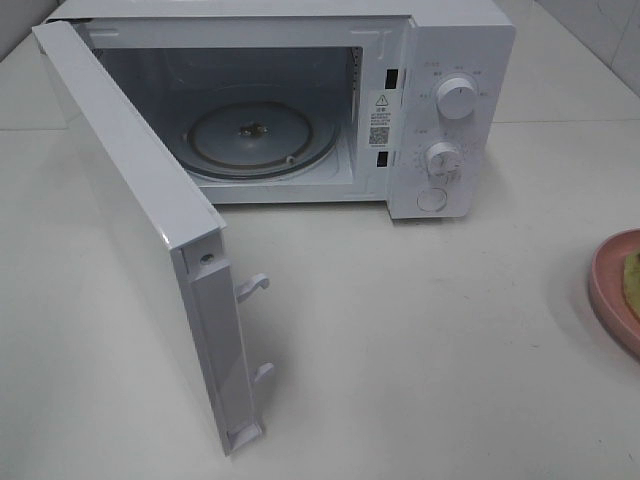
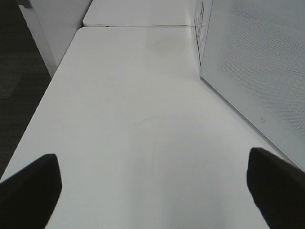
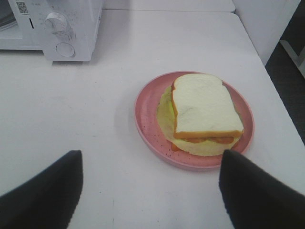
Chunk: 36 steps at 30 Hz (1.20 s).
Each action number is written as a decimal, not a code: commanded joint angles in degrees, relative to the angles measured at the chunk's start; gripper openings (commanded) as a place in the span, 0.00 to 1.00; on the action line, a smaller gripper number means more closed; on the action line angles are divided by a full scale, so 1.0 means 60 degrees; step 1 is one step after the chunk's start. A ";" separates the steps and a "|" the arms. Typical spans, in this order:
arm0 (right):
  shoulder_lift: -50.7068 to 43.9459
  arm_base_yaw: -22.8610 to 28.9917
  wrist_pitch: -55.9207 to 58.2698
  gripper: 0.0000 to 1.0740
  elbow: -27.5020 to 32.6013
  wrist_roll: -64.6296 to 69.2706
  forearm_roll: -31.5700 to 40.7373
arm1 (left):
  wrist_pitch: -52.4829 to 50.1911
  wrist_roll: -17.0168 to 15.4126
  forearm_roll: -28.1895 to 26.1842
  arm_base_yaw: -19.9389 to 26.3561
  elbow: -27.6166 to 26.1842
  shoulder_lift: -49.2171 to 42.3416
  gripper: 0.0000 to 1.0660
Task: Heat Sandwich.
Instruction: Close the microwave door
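Note:
The sandwich (image 3: 205, 107), white bread over yellow-green filling, lies on a round pink plate (image 3: 143, 119) on the white table. My right gripper (image 3: 152, 191) is open just short of the plate, its black fingers wide apart with nothing between them. In the high view only the plate's edge (image 1: 612, 285) and a sliver of the sandwich (image 1: 633, 275) show at the far right, and neither gripper appears. The microwave (image 1: 450, 100) stands at the back with its door (image 1: 130, 220) swung wide open and its glass turntable (image 1: 258, 135) bare. My left gripper (image 2: 152, 191) is open over bare table beside the door (image 2: 257, 71).
The open door juts far forward across the left half of the table. The microwave's two knobs and round button (image 1: 432, 198) face front on its right panel. The microwave's corner (image 3: 57, 28) shows beyond the plate. The table edge and dark floor (image 2: 19, 71) lie to the left arm's side.

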 commanded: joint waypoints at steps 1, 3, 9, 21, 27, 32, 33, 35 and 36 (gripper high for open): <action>-0.0267 -0.0076 -0.0057 0.71 0.0019 -0.0105 0.0029 | -0.0086 0.0000 -0.0038 0.0019 0.0029 -0.0239 0.94; -0.0267 -0.0076 -0.0057 0.71 0.0019 -0.0105 0.0029 | -0.0086 0.0000 -0.0057 0.0019 0.0029 -0.0239 0.94; -0.0267 -0.0076 -0.0057 0.71 0.0019 -0.0105 0.0029 | -0.0086 0.0000 -0.0057 0.0019 0.0029 -0.0239 0.94; -0.0267 -0.0076 -0.0057 0.71 0.0019 -0.0105 0.0029 | -0.0363 -0.0057 -0.0124 0.0019 -0.0258 0.0306 0.94; -0.0267 -0.0076 -0.0057 0.71 0.0019 -0.0105 0.0029 | -0.1404 -0.0057 -0.0124 0.0019 -0.0239 0.1280 0.79; -0.0267 -0.0076 -0.0057 0.71 0.0019 -0.0105 0.0029 | -0.2368 -0.0057 -0.0239 0.0019 -0.0029 0.2320 0.52; -0.0267 -0.0076 -0.0057 0.71 0.0019 -0.0105 0.0029 | -0.2368 -0.0057 -0.0239 0.0019 -0.0029 0.2320 0.52; -0.0267 -0.0076 -0.0057 0.71 0.0019 -0.0095 0.0029 | -0.3094 -0.0057 -0.0306 0.0019 0.0181 0.3027 0.39; -0.0267 -0.0076 -0.0057 0.71 0.0019 -0.0095 0.0019 | -0.3457 -0.0057 -0.0306 0.0019 0.0286 0.3295 0.34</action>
